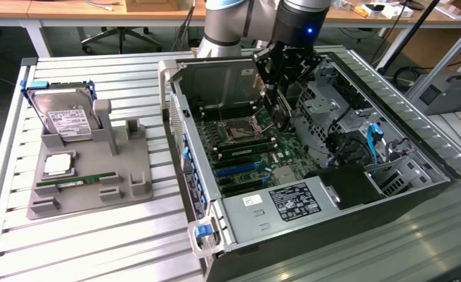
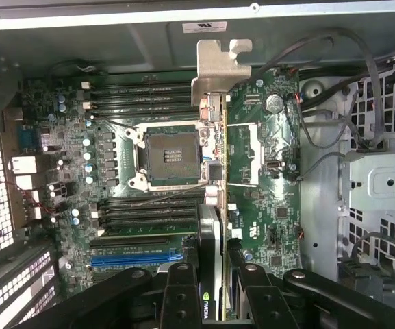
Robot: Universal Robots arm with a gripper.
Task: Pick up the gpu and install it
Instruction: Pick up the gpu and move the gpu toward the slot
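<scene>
- Gripper [image 1: 281, 97] sits upper centre of the exterior frame, reaching down into the open case [image 1: 418, 176].
- Fingers [image 2: 181, 295] are neither spread wide nor pressed together. They pinch the gpu [image 2: 211, 236] between them, 1 finger on each flat face.
- 1 arm on the rig, so nearness is no question: the gpu is already in the grip, hanging below the gripper over the motherboard [image 1: 254, 158].
- In the exterior view the gpu [image 1: 280, 114] reads as a thin dark strip just right of the CPU socket [image 1: 237, 130].
- Long axis runs crosswise to the fingers, roughly level along the board, not on end to it.
- In the wrist view the card is edge-on, with its silvery bracket [image 2: 219, 68] at the end farthest from the fingers.
- Whether the low edge touches the board, I cannot tell. It looks to hang apart from it.
- Blue slots [image 1: 239, 170] lie to the lower left of the card in the exterior frame, past the socket, and nothing is seated in them. My reading: the gpu is lifted and carried in, not yet installed.
- Off to the exterior view's left, well apart from the case, a grey tray [image 1: 136, 188] carries a hard drive [image 1: 66, 117] and a green memory stick [image 1: 77, 179].
</scene>
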